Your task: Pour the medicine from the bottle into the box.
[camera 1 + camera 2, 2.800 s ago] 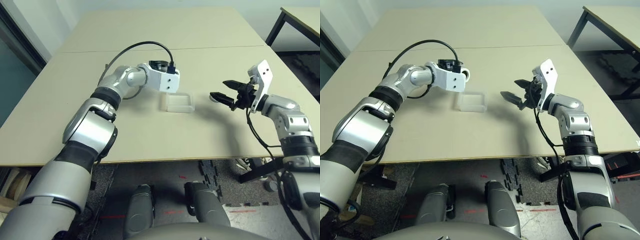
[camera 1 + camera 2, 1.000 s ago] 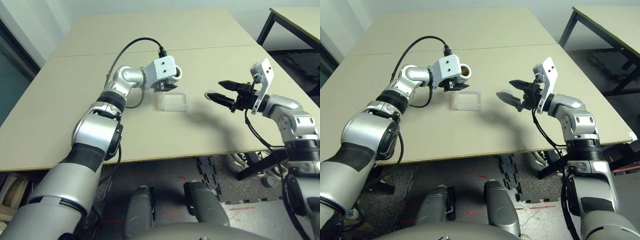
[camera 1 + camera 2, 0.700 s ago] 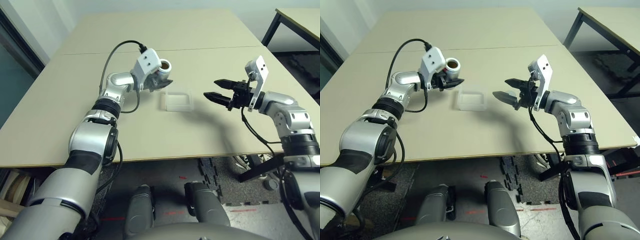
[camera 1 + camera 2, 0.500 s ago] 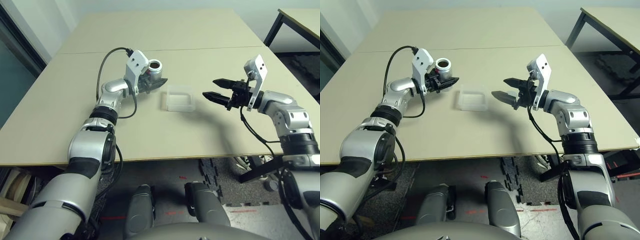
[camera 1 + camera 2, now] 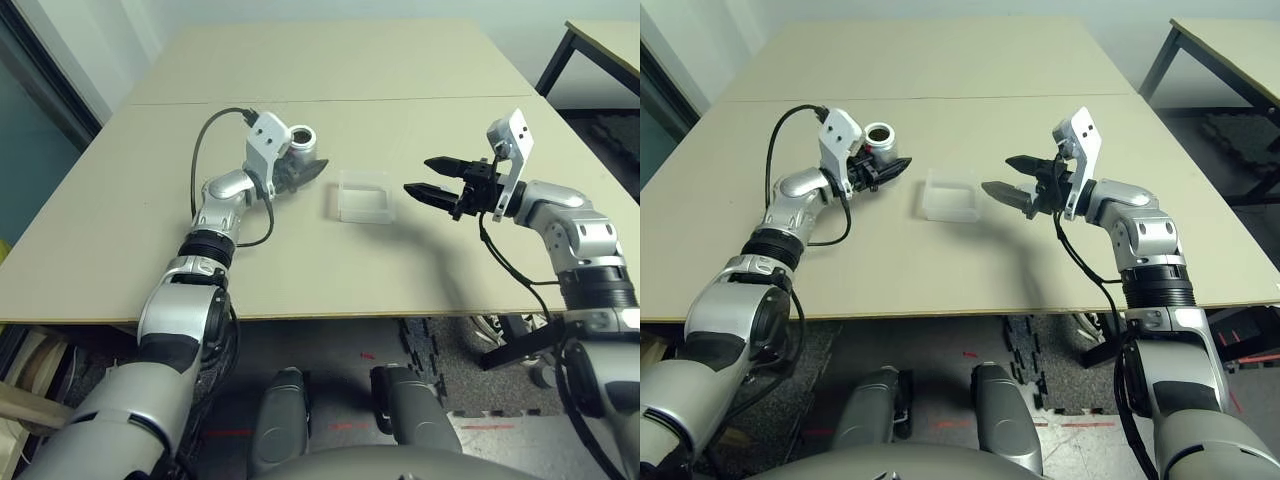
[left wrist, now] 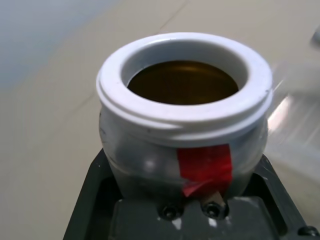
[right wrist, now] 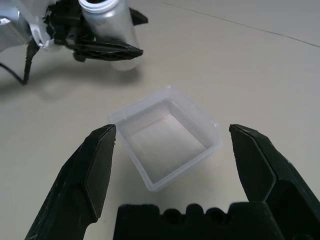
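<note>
the box (image 5: 363,195) sits on the table (image 5: 300,260), near its middle, between the two arms. the left gripper (image 5: 300,170) is to the left of the box, apart from it, with the bottle (image 5: 303,147) clamped upright between its fingers, mouth up; in the head views the bottle sits slightly farther back than the box. the right gripper (image 5: 433,179) is to the right of the box, above the table, pointing leftward at it, jaws spread. in the right wrist view the box lies just ahead of and between that gripper's two fingers (image 7: 97,172), with the bottle and left gripper beyond it.
</note>
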You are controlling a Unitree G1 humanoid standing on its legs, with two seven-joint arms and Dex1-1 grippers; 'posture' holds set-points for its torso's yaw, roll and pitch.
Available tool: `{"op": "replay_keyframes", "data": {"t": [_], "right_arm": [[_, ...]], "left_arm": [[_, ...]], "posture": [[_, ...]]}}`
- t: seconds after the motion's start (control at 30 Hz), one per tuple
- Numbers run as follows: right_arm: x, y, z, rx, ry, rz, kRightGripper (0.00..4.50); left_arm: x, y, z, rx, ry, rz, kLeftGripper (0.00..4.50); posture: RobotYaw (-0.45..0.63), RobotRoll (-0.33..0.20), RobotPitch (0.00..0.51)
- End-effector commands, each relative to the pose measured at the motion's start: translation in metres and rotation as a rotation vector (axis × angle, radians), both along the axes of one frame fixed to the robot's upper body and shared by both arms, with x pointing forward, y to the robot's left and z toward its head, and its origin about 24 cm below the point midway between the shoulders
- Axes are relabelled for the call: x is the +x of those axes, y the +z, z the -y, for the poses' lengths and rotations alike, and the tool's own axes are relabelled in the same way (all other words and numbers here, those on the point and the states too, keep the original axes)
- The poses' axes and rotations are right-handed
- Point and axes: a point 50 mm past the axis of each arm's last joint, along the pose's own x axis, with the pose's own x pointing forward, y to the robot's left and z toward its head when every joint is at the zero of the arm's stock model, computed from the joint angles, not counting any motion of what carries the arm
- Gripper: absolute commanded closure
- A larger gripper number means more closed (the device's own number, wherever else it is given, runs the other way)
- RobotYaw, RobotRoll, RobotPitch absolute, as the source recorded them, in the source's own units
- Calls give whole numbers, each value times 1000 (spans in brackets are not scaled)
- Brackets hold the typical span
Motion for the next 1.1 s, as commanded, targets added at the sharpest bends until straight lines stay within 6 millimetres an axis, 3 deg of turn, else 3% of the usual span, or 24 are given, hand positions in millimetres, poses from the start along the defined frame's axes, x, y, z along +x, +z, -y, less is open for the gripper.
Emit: {"op": "replay_keyframes", "data": {"t": [0.03, 0.13, 0.23, 0.4, 0.53, 0.9, 1.1], "right_arm": [[4, 5, 4, -6, -14, 17, 0], [6, 7, 5, -8, -15, 21, 0], [7, 8, 5, -3, -18, 27, 0], [5, 7, 3, 12, -22, 30, 0], [2, 6, 6, 26, -40, 35, 0], [0, 8, 9, 23, -51, 33, 0], [0, 8, 9, 17, -45, 30, 0]], "left_arm": [[6, 15, 21, 366, -54, 180, 1825], [12, 32, 46, 745, -119, 357, 1825], [14, 34, 65, 1157, -227, 509, 1825], [13, 30, 78, 1539, -360, 638, 1825], [13, 39, 86, 1550, -349, 658, 1825], [14, 35, 80, 1575, -352, 677, 1825], [12, 36, 83, 1335, -309, 526, 1825]], "posture": [[-131, 0, 92], [-133, 0, 91], [-136, 0, 91], [-164, 0, 88], [-186, 0, 84], [-183, 0, 84], [-170, 0, 86]]}}
